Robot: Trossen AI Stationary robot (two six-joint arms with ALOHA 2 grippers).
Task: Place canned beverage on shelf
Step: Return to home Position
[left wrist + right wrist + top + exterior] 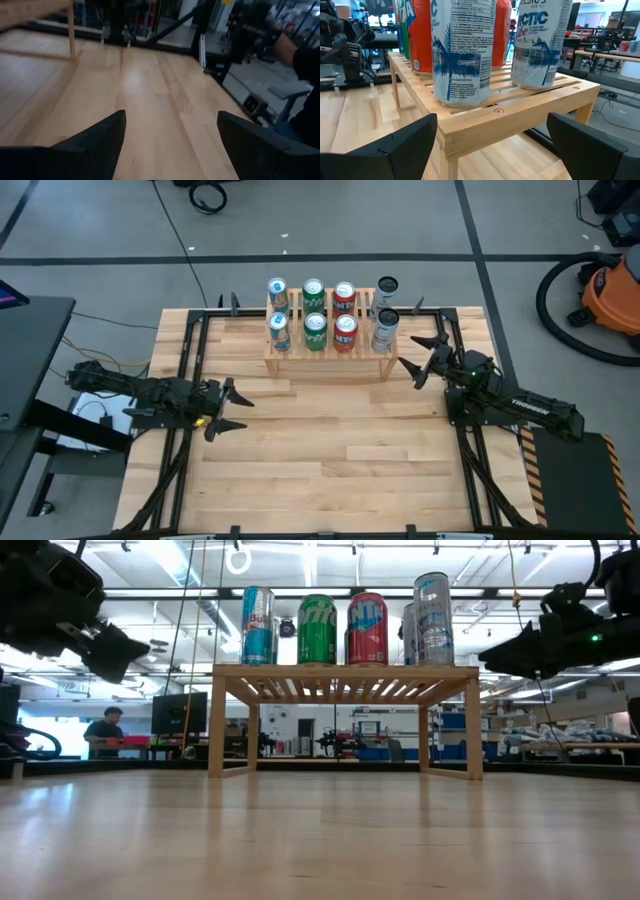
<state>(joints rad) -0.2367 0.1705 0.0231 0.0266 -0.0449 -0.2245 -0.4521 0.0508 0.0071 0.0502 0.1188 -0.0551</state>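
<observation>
The light wooden shelf [328, 352] stands on its legs at the table's far middle. Several cans stand upright on its slatted top in two rows: blue [279, 330], green [315, 330], red [345, 330] and silver-white [384, 330] in front. My right gripper [418, 355] hovers open just right of the shelf, level, with nothing between its fingers. In the right wrist view the silver-white can [462, 50] and the shelf's corner [495, 111] are close ahead. My left gripper [240, 408] hovers open and holds nothing over the table's left side.
Black frame rails [190, 340] run along the table's left, right and far edges. Bare wood [340, 450] stretches in front of the shelf. An orange vacuum [612, 290] sits on the floor at the far right. A person [105, 730] sits far behind the table.
</observation>
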